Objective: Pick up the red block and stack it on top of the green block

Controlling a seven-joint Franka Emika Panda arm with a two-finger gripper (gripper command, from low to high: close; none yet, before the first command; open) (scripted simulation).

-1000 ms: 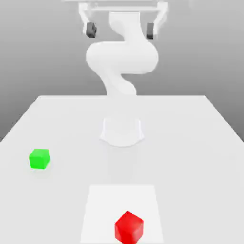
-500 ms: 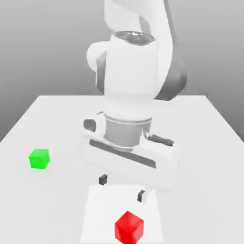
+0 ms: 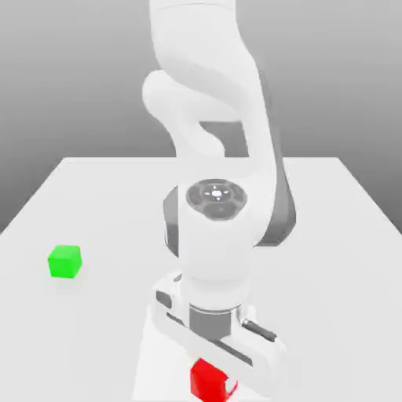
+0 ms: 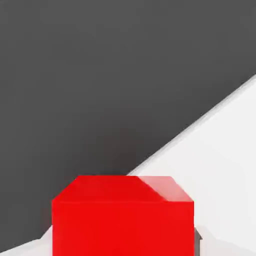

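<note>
Subject: the red block (image 4: pixel 122 220), a plain matte cube, seen very close with its top face and broad front face showing.
Surface: a white table (image 4: pixel 220 150) beneath and beside the block, its edge running diagonally.
Background: flat dark grey beyond the table edge.

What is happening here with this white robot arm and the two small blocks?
The white robot arm is bent low over the near edge of the table, with its gripper at the red block. The gripper is shut on the red block, which seems not lifted yet. The green block sits alone toward the exterior view's left, with nothing on top of it, so the stacking is not yet done.
</note>
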